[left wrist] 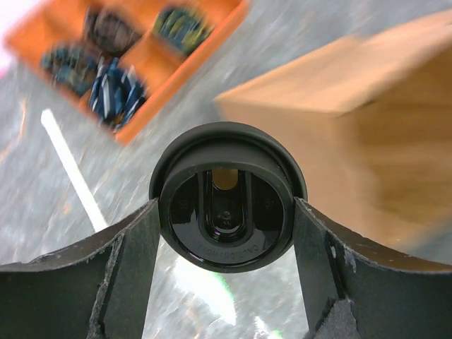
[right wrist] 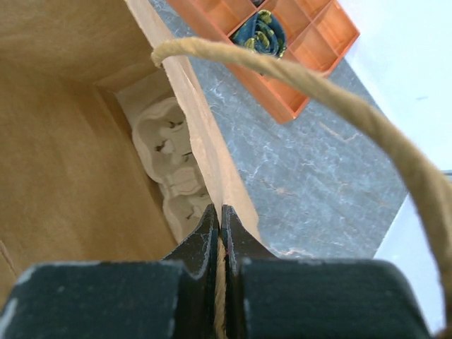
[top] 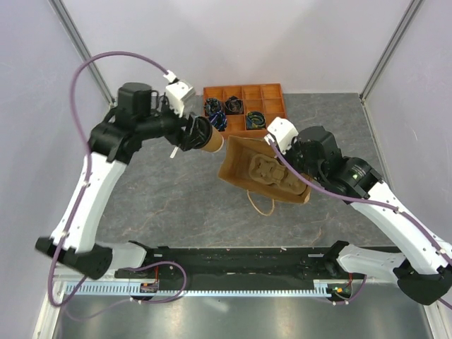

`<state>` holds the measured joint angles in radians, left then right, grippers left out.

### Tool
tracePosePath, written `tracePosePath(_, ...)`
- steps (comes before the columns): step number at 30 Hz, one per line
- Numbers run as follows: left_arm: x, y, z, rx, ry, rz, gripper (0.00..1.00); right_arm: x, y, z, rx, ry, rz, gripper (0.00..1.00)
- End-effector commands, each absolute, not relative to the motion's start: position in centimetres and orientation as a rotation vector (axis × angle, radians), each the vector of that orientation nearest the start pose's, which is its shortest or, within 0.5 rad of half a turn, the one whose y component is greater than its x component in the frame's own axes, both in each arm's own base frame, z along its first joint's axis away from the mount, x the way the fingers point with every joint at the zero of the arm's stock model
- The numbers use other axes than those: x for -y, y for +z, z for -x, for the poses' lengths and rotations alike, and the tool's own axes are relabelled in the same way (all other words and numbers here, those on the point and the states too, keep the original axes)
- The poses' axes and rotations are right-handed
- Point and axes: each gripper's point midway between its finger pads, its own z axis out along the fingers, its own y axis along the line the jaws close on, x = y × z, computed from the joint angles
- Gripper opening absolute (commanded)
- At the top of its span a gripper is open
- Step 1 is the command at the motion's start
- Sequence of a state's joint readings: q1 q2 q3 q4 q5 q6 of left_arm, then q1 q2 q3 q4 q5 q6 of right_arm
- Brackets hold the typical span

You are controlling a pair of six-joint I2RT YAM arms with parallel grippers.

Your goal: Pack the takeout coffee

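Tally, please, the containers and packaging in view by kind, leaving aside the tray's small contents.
Takeout coffee cup: 1
Paper bag: 1
Cup carrier: 1
Orange compartment tray: 1
Total: 4

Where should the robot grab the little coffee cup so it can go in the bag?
Grip the coffee cup around its round sides by the black lid, coming from the lid end, as the left gripper holds it, fingers on opposite sides. The round wall lets them pinch evenly, and the brown bottom is left free, pointing at the paper bag.
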<state>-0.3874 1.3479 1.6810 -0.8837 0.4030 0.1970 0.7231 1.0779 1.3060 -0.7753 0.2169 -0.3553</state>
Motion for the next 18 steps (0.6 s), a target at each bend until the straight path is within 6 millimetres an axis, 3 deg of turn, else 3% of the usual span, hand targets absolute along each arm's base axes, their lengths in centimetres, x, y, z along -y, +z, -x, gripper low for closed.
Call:
tracePosePath(1,19.6,39.1,-24.2,-1.831,-0.742,-0.87,0.45,-16.9,31.7,-26.6,-1.87,0.041,0.877,0.0)
tracePosePath(5,19.7,42.5,-21.2,-1.708,-0.797,-0.931,0.44,-17.4,32.1,-26.8,-1.869,0.058,0.877,0.0)
tracePosePath(8,20.1,44.2,-20.1,-1.64,-0.826,-0.977,0.43,-18.0,32.4,-26.9,-1.867,0.08,0.886,0.0)
tracePosePath(13,22.2,44.0,-19.4,-1.562,-0.908,-1.074,0.43,-19.7,33.2,-26.5,-1.848,0.186,0.92,0.0)
tracePosePath(18,24.0,44.6,-18.3,-1.407,-0.853,-1.158,0.44,-20.5,33.0,-26.2,-1.871,0.231,0.938,0.0)
